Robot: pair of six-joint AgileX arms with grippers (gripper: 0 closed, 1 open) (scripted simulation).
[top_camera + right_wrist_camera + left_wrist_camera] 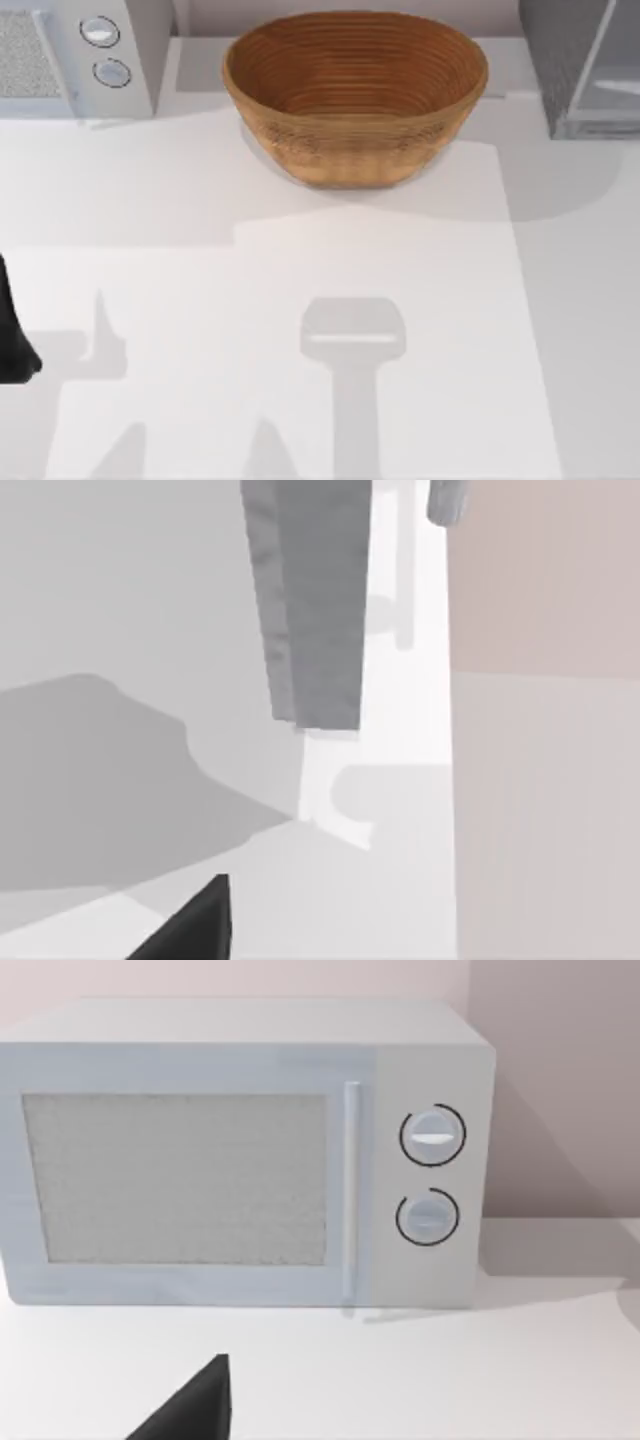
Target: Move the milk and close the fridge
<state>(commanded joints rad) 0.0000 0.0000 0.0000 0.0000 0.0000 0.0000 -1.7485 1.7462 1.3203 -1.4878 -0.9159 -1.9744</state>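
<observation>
At table's far right corner the fridge (585, 65) stands beside the basket (355, 95), microwave (75, 55) far left; left arm (12, 340) at left edge; grip states indeterminable.

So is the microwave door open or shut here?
Shut. In the left wrist view the microwave door sits flush with its front, handle vertical beside the two knobs, no gap visible.
</observation>
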